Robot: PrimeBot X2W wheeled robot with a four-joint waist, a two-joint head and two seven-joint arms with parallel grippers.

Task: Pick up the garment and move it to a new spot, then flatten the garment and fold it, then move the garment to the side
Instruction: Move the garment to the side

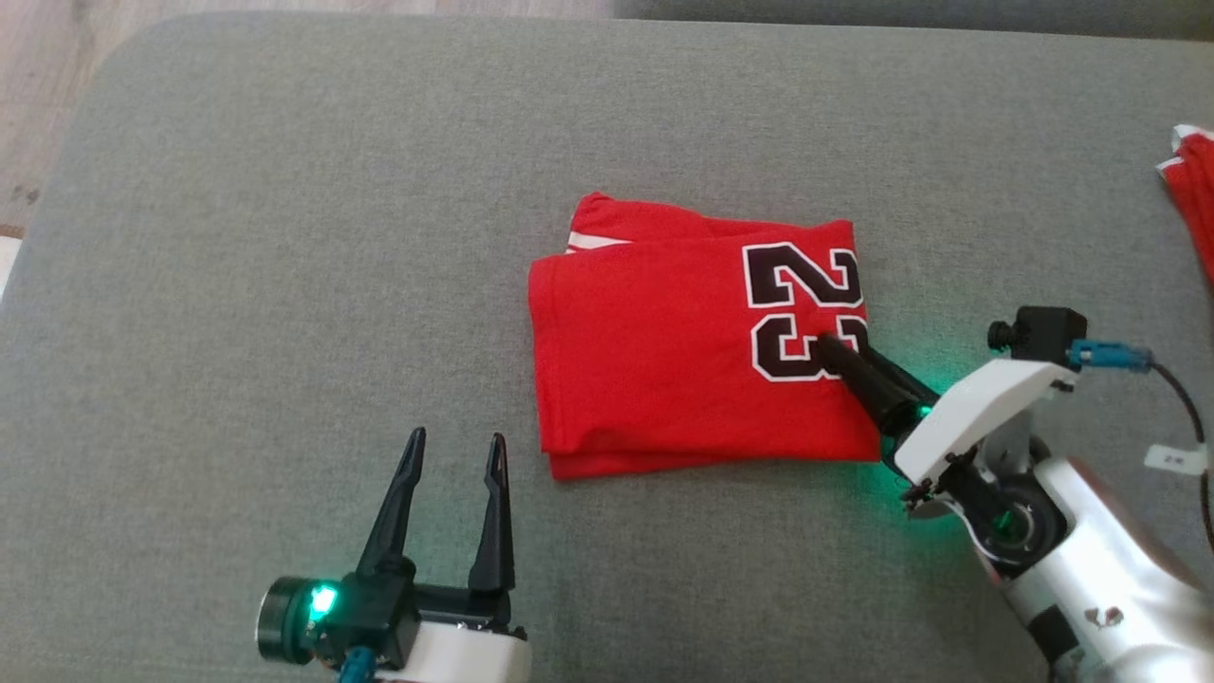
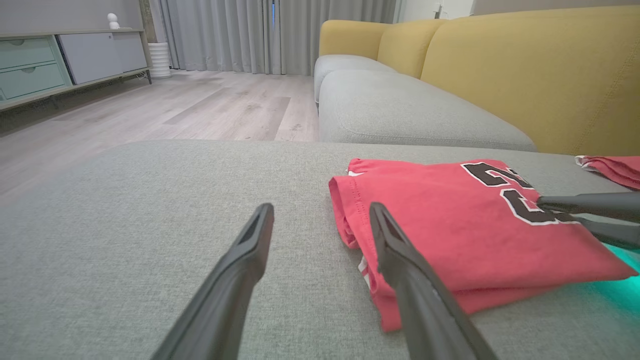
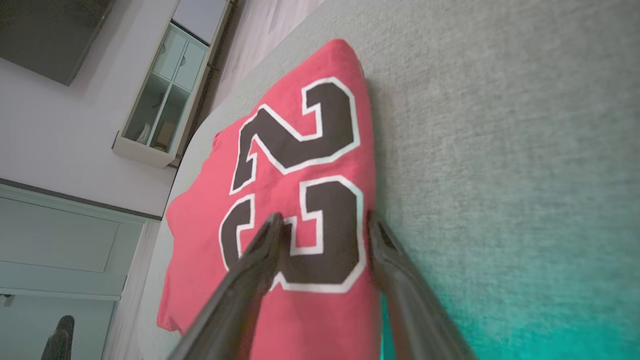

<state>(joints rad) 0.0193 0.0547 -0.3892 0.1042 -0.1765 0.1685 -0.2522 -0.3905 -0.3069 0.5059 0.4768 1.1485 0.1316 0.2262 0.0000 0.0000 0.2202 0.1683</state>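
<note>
The head view shows the folded red jersey with a black "23" (image 1: 664,360) lying mid-way across the grey fabric cushion (image 1: 285,237). Its long axis runs left to right, the numerals sideways at its right end, with bare cushion all round and a second red cloth (image 1: 1197,190) at the far right edge. The left wrist view adds the stacked layers at the jersey's left fold and a yellow sofa back (image 2: 525,75) beyond. The right wrist view shows the right gripper (image 3: 325,225) parted astride the right edge, while the left gripper (image 1: 455,441) hovers wide open, near the front left corner.
</note>
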